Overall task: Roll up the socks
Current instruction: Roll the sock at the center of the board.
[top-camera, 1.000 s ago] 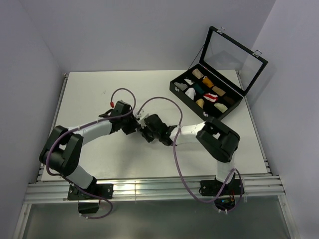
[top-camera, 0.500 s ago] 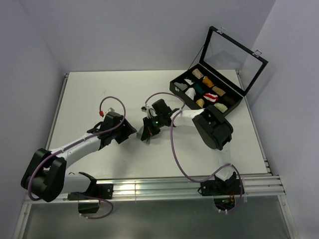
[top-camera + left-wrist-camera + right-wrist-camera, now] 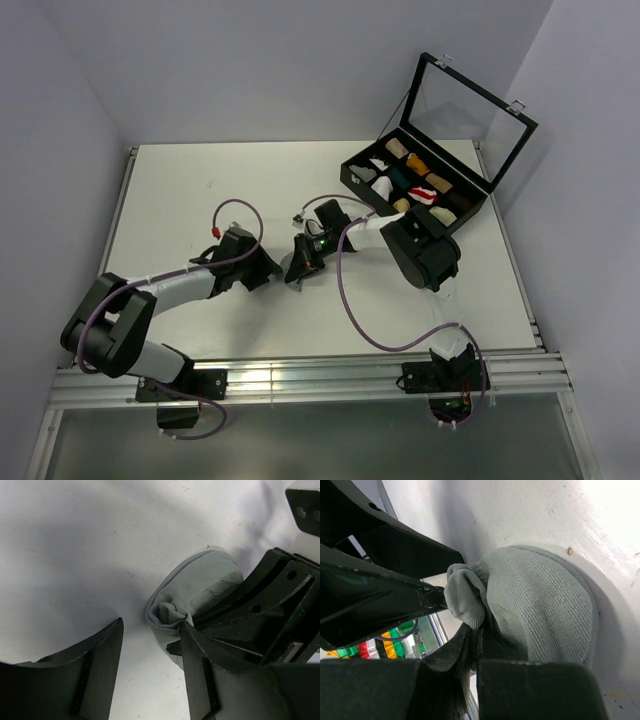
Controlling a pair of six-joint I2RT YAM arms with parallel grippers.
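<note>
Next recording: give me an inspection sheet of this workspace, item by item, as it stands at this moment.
Surface: white table, with a few specks showing in the wrist views.
Job's things: one grey sock, bunched into a partial roll, lying on the table; no other loose sock seen.
Clutter: black case at the far right, its glass lid propped open, fabric rolls in its compartments.
Grippers: right gripper shut on the sock's folded edge; left gripper open, one fingertip at the bunched fabric.
Cables: purple cables loop off both arms; the right one trails across the table.
Surroundings: plain walls on three sides, metal rail at the near edge.
</note>
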